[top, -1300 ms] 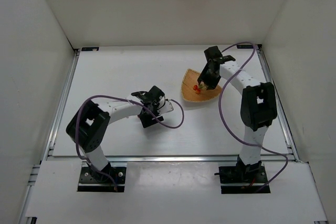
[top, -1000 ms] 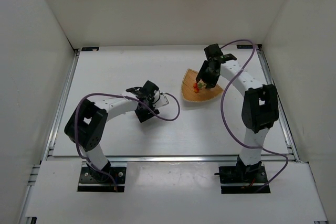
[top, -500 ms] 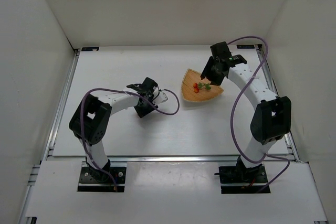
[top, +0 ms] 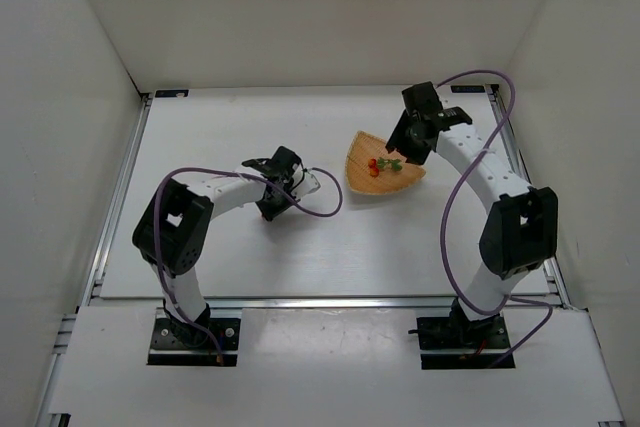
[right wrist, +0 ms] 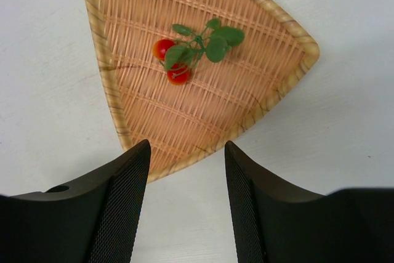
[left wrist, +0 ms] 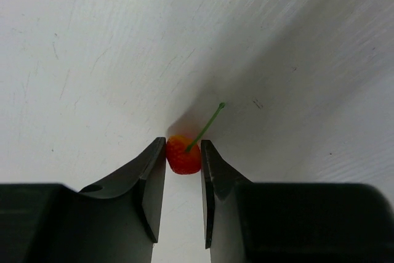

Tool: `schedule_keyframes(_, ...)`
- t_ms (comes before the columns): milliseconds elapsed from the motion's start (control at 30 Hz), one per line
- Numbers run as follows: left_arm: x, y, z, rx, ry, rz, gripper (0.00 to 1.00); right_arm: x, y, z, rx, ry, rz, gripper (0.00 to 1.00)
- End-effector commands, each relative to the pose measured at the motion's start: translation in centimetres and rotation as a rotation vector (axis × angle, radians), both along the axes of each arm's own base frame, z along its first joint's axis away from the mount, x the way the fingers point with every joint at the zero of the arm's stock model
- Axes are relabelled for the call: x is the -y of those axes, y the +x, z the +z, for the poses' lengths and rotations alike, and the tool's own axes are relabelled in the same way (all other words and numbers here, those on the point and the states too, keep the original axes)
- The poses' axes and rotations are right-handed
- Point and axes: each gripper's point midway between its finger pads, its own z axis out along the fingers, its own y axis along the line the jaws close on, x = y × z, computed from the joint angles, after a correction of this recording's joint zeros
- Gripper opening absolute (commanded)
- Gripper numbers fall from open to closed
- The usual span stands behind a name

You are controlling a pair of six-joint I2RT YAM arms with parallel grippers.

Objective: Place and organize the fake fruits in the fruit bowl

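Left claw (left wrist: 183,146): closed on the single berry (left wrist: 183,157). Both fingers press against its sides, one on each flank. The berry is orange-red and rests on the white table (left wrist: 92,41). Its thin green stem (left wrist: 206,126) slants up and away from the fingers, clear of them.

Right claw (right wrist: 186,149): open. The two fingers stand well apart with nothing between them. It hangs above the near edge of the fruit bowl (right wrist: 100,47) and does not touch it.

Fruit bowl: a woven tan bowl of rounded-triangle shape with a darker striped rim. It lies flat on the table. In the top view it sits right of centre, in the far half of the table.

Berry cluster (right wrist: 178,74): inside the bowl, on the woven floor towards its far side. Two red berries are visible, close together, joined to a sprig of small green leaves (right wrist: 215,47). The leaves partly cover the nearer berry. The cluster stays clear of the rim.

Relative positions: in the top view the left claw and its berry are near the middle of the table, left of the bowl and well apart from it. The single berry is outside the bowl.
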Motion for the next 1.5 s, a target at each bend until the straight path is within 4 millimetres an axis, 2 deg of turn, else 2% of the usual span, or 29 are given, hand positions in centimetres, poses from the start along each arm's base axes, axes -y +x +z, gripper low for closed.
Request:
schedule_keyframes(0, 2.8, 2.4, 5.3, 0.134, -0.1, 0.005, 0.21, 1.4, -1.3, 2.5, 0.065, -0.033, -0.029, 0.57)
schedule_keyframes(33, 4.0, 2.7, 6.7, 0.161, -0.121, -0.016, 0.21, 1.8, -1.6, 2.5, 0.07, -0.044, -0.037, 0.57)
schedule_keyframes(67, 5.6, 4.1, 9.3, 0.22, -0.171, -0.015, 0.21, 2.3, -2.1, 3.1, 0.088, -0.052, -0.047, 0.57)
schedule_keyframes(133, 7.9, 5.0, 11.2, 0.24, -0.232, -0.025, 0.21, 3.7, -3.3, 1.8, 0.06, -0.058, -0.095, 0.57)
schedule_keyframes(167, 9.7, 6.1, 13.5, 0.282, -0.29, -0.029, 0.21, 4.4, -3.9, 2.2, 0.072, -0.062, -0.111, 0.57)
schedule_keyframes(233, 11.9, 7.0, 14.7, 0.294, -0.339, -0.049, 0.21, 5.4, -5.2, 0.9, 0.048, -0.065, -0.135, 0.57)
schedule_keyframes(267, 14.2, 7.8, 15.5, 0.297, -0.381, -0.065, 0.21, 5.9, -5.4, 1.4, 0.07, -0.057, -0.148, 0.57)
schedule_keyframes(333, 16.5, 8.7, 15.9, 0.294, -0.425, -0.073, 0.21, 7.5, -6.5, 1.2, 0.075, -0.079, -0.184, 0.57)
schedule_keyframes(367, 18.9, 9.3, 15.8, 0.283, -0.462, -0.096, 0.21, 7.8, -6.9, 1.2, 0.081, -0.085, -0.189, 0.57)
schedule_keyframes(433, 21.4, 9.5, 15.4, 0.27, -0.487, -0.133, 0.23, 9.5, -7.6, 1.7, 0.103, -0.086, -0.235, 0.57)
schedule_keyframes(467, 22.8, 9.5, 13.5, 0.243, -0.471, -0.147, 0.24, 10.0, -8.1, 1.3, 0.095, -0.089, -0.247, 0.57)
schedule_keyframes(500, 23.9, 10.0, 14.2, 0.262, -0.49, -0.159, 0.26, 10.5, -8.4, 1.4, 0.102, -0.087, -0.263, 0.57)
schedule_keyframes(533, 24.2, 10.3, 13.9, 0.262, -0.49, -0.159, 0.27, 11.5, -8.5, 2.4, 0.134, -0.077, -0.294, 0.57)
schedule_keyframes(567, 25.1, 10.1, 12.7, 0.247, -0.482, -0.171, 0.29, 12.0, -8.9, 2.3, 0.129, -0.08, -0.306, 0.57)
schedule_keyframes(700, 26.8, 9.4, 12.6, 0.231, -0.508, -0.194, 0.38, 13.7, -9.6, 4.2, 0.192, -0.08, -0.364, 0.57)
schedule_keyframes(833, 26.4, 9.2, 12.7, 0.232, -0.501, -0.178, 0.78, 14.2, -10.1, 5.0, 0.215, -0.104, -0.361, 0.6)
schedule_keyframes(867, 26.2, 9.4, 13.3, 0.249, -0.499, -0.171, 0.98, 14.2, -10.2, 5.2, 0.213, -0.105, -0.361, 0.63)
schedule_keyframes(967, 24.8, 8.9, 16.1, 0.285, -0.517, -0.107, 1.0, 14.8, -10.9, 5.4, 0.215, -0.13, -0.369, 0.7)
schedule_keyframes(1000, 23.7, 8.7, 18.8, 0.335, -0.524, -0.091, 1.0, 14.8, -11.3, 5.4, 0.208, -0.133, -0.368, 0.73)
schedule_keyframes(1067, 21.8, 8.0, 20.0, 0.366, -0.505, -0.05, 1.0, 14.9, -11.9, 5.2, 0.196, -0.142, -0.36, 0.81)
schedule_keyframes(1100, 20.4, 7.4, 22.7, 0.419, -0.52, -0.033, 1.0, 15.2, -12.4, 4.8, 0.186, -0.146, -0.368, 0.83)
schedule_keyframes(1133, 17.0, 8.5, 21.9, 0.445, -0.452, 0.042, 1.0, 15.3, -12.8, 4.6, 0.165, -0.16, -0.356, 0.85)
schedule_keyframes(1200, 12.6, 9.1, 22.3, 0.479, -0.404, 0.134, 1.0, 15.8, -14.2, 3.9, 0.136, -0.17, -0.364, 0.93)
schedule_keyframes(1233, 7.4, 9.6, 22.0, 0.503, -0.338, 0.233, 1.0, 16.1, -14.7, 3.1, 0.119, -0.175, -0.373, 0.96)
schedule_keyframes(1300, 1.8, 10.0, 21.3, 0.515, -0.287, 0.358, 1.0, 16.4, -15.9, 2.7, 0.118, -0.176, -0.384, 1.0)
schedule_keyframes(1333, -1.3, 9.7, 21.7, 0.523, -0.279, 0.426, 1.0, 16.4, -16.1, 2.4, 0.121, -0.171, -0.369, 1.0)
schedule_keyframes(1367, -6.8, 9.4, 19.5, 0.475, -0.231, 0.561, 1.0, 16.1, -16.6, 1.9, 0.121, -0.161, -0.343, 1.0)
schedule_keyframes(1433, -11.9, 8.3, 18.4, 0.444, -0.214, 0.699, 1.0, 15.2, -16.9, 1.3, 0.116, -0.128, -0.282, 1.0)
schedule_keyframes(1467, -16.3, 6.7, 17.6, 0.427, -0.185, 0.823, 1.0, 15.2, -16.9, 1.3, 0.116, -0.128, -0.282, 1.0)
